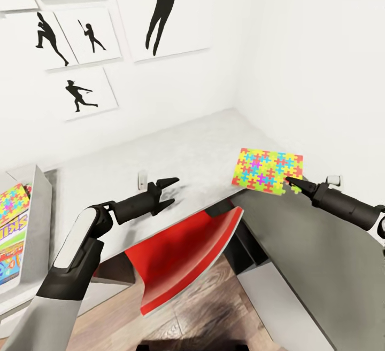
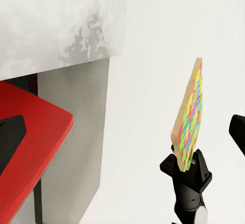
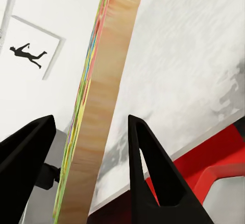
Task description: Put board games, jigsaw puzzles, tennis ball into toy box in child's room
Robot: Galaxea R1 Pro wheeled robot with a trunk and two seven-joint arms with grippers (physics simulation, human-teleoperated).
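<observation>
My right gripper is shut on the near edge of a jigsaw puzzle, a thin board of yellow, pink, blue and green pieces, held tilted above the right end of the pale grey table. The right wrist view has the board edge-on between the two black fingers. The left wrist view catches the same puzzle standing up out of the right gripper. My left gripper hovers open and empty over the table's front edge. At the far left, the toy box holds another puzzle and printed board games. The tennis ball and the bed are out of view.
A red chair is tucked under the table's front edge, between my arms. A lower dark grey cabinet runs along the right. White walls close the corner behind the table, with black silhouette pictures above. Wood floor shows below.
</observation>
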